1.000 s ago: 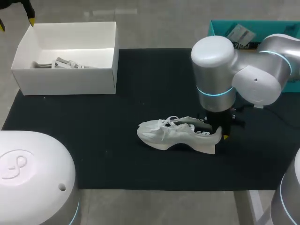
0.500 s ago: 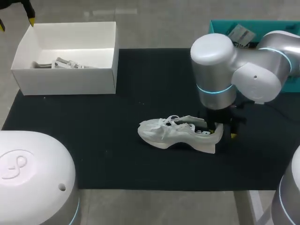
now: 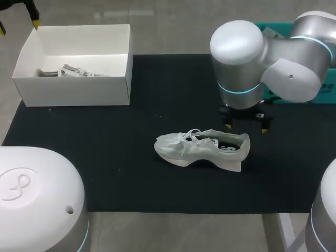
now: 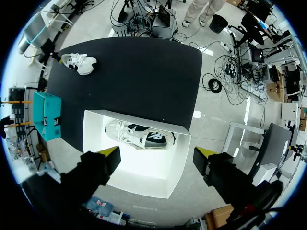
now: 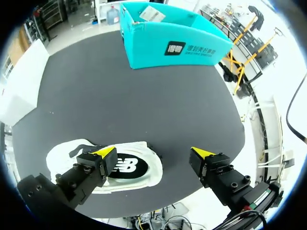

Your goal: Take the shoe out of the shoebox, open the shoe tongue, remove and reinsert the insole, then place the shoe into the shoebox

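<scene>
**Open fingers over the heel, withdrawing next**

Find the shoe point(image 3: 202, 149) standing on its sole on the black mat point(image 3: 131, 173), well apart from the white shoebox point(image 3: 73, 93); note the right gripper point(image 3: 246, 127) spread wide and raised above the heel end, a little off-centre, gripping nothing; note the left gripper point(image 4: 158, 153) spread just as wide over the shoebox, also gripping nothing.

Probably at the insole step, or at the tongue just ahead of it; cannot tell how far back the tongue lies.

To do it well: keep rising until clear of the shoe; for any later grip on the insole, slip one finger inside the collar onto the insole point(image 5: 122, 166) and keep the other clear of the heel wall; pinch only the insole's rear edge; lift slowly, so as not to drag the whole shoe along; consider steadying the toe with the left gripper.

Clearest from the right wrist view: the dark insole lying in the opening; one fingertip over the shoe, the other over bare mat.

Only from the left wrist view: a second shoe point(image 4: 139, 136) seemingly on its side in the shoebox, barely glimpsed from the head view.
</scene>
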Available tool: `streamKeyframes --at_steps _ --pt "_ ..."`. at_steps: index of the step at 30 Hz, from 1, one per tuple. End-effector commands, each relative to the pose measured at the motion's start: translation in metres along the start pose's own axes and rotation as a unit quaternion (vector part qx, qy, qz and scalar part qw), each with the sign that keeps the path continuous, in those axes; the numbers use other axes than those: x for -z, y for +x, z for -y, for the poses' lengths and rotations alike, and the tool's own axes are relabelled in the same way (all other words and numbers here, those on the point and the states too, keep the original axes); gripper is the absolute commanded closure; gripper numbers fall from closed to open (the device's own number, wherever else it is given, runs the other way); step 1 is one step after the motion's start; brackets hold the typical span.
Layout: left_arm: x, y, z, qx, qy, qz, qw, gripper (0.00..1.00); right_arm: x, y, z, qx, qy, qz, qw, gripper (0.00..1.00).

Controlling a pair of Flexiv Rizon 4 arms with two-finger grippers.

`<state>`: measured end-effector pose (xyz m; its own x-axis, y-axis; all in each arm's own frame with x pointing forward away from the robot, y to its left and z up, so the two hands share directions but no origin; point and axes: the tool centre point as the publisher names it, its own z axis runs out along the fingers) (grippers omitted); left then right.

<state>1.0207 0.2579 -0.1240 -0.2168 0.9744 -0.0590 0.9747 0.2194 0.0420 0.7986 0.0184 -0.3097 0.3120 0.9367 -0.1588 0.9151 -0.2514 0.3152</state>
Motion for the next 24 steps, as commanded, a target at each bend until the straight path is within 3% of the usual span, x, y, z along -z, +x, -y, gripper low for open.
streamKeyframes --at_steps 1,5,8,14,24 --pt "0.0 0.0 0.0 0.0 0.0 -0.001 1.0 0.0 0.026 -0.01 -0.009 0.072 -0.054 -0.097 0.991 0.0" --pt "0.0 0.0 0.0 0.0 0.0 -0.001 1.0 0.0 0.047 -0.002 -0.025 0.165 -0.1 -0.17 0.966 0.0" --pt "0.0 0.0 0.0 0.0 0.0 -0.001 1.0 0.0 0.061 0.001 -0.035 0.245 -0.122 -0.222 0.936 0.0" --pt "0.0 0.0 0.0 0.0 0.0 -0.001 1.0 0.0 0.081 -0.002 -0.055 0.412 -0.122 -0.31 0.848 0.0" --pt "0.0 0.0 0.0 0.0 0.0 -0.001 1.0 0.0 0.081 -0.002 -0.055 0.412 -0.122 -0.31 0.848 0.0"
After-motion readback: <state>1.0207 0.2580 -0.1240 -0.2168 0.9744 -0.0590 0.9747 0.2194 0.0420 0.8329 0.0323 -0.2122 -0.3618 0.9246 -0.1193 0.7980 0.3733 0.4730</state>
